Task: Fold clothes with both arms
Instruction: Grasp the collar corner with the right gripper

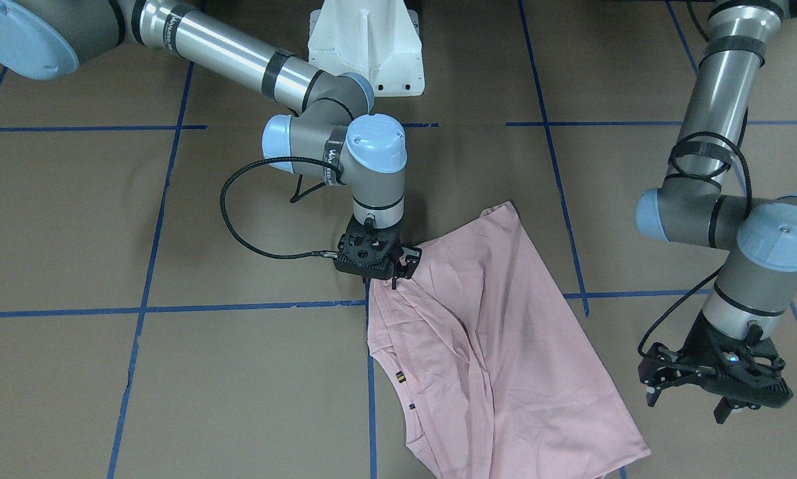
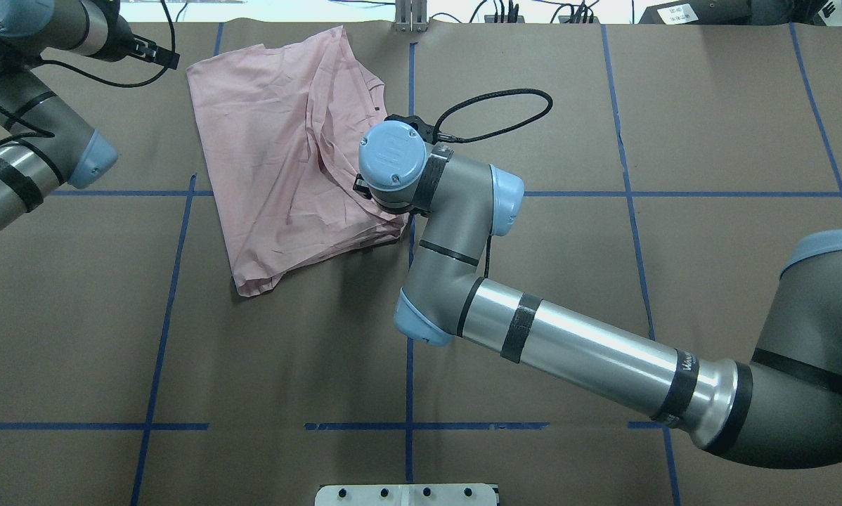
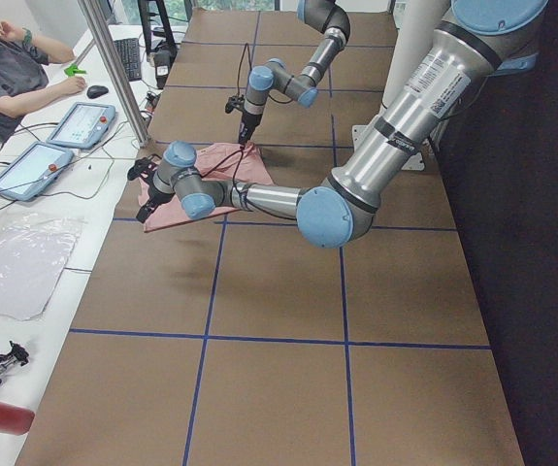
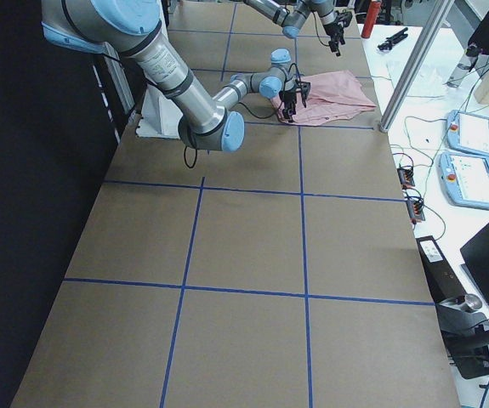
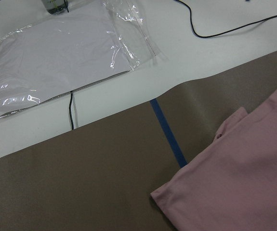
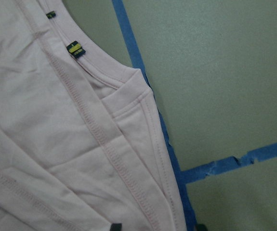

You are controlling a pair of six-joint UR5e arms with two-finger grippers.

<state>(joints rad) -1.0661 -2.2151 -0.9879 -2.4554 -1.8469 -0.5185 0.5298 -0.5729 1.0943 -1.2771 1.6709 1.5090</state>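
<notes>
The light pink T-shirt (image 1: 505,346) is lying rumpled and partly doubled over on the brown surface (image 1: 172,219), crossing a blue tape line (image 1: 239,308) toward the side farthest from the robot. A small dark tag (image 6: 74,49) with yellow marking is showing at 1 of its stitched seams.

The right arm (image 1: 239,63) is reaching across the surface, and the right claw (image 1: 398,271) is pointing down at the shirt's edge. In its wrist view the 2 fingertips (image 6: 115,226) are sitting apart at the bottom of the frame, with the hemmed edge running between them; they are not pinching the cloth.

The left claw (image 1: 686,402) is hovering over bare surface just beside the shirt's opposite side, its fingers spread and carrying nothing. Its wrist camera is looking at 1 corner of the shirt and at a clear plastic bag (image 5: 56,57) lying on the white bench beyond.
</notes>
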